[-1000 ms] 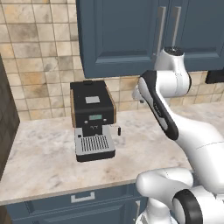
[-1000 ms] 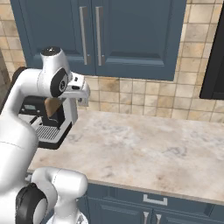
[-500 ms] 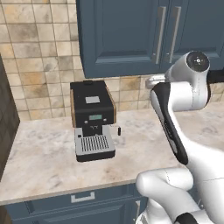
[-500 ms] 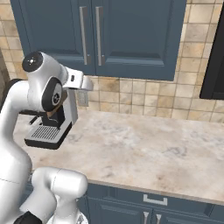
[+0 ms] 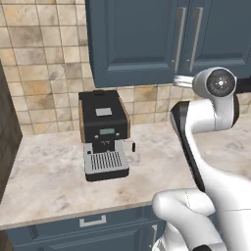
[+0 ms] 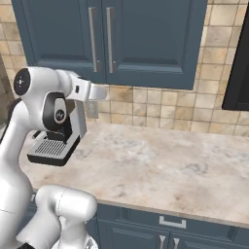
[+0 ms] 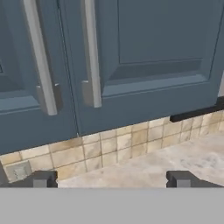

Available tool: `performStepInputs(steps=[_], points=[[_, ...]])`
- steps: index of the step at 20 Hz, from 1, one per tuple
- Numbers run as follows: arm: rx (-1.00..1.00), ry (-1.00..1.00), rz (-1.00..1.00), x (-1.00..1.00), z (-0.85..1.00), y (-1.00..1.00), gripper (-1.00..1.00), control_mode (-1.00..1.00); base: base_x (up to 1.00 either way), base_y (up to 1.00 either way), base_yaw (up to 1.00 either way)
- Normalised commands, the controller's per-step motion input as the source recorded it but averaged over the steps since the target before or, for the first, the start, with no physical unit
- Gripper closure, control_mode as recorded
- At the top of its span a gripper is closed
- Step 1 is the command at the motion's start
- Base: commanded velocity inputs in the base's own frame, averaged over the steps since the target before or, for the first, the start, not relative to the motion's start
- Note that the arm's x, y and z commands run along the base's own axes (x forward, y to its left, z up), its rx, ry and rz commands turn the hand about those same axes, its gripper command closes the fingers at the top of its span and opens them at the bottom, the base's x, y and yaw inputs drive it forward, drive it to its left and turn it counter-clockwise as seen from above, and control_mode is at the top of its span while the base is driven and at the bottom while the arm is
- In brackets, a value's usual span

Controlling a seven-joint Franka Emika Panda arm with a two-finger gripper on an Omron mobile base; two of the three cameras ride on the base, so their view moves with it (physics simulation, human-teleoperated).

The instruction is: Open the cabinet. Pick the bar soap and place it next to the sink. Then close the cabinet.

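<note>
The dark blue wall cabinet [image 5: 137,39] [image 6: 146,39] [image 7: 153,43] is shut, both doors flush. Two long silver bar handles [image 5: 180,32] [image 6: 91,31] [image 7: 92,52] stand side by side at the seam where the doors meet. My gripper [image 5: 180,79] [image 6: 98,91] [image 7: 111,179] hovers just below the cabinet's bottom edge, under the handles, pointing at the doors and the tiled wall. Its fingertips [image 7: 41,178] stand wide apart with nothing between them, so it is open. The bar soap and the sink are out of view.
A black coffee machine [image 5: 104,135] [image 6: 53,146] stands on the marble counter [image 5: 49,181] [image 6: 170,165] against the tiled wall, left of and below the hand. A wall outlet [image 7: 17,170] sits under the cabinet. A dark appliance [image 6: 238,73] hangs at the right.
The arm's upper joints have swung sideways while the hand stayed under the cabinet and turned to face the doors. The cabinet doors have not moved.
</note>
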Motion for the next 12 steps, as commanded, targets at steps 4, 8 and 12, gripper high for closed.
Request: performStepInputs(steps=[4,8,12], points=[[0.03,-0.19,-0.02,0.25,0.66,-0.11,-1.00,-1.00,0.00,0.00,0.00],[0.13,0.00,0.09,0.22,0.49,-0.25,-1.00,-1.00,0.00,0.00,0.00],[0.10,0.05,0.19,0.15,0.19,-0.28,-1.00,-1.00,0.00,0.00,0.00]])
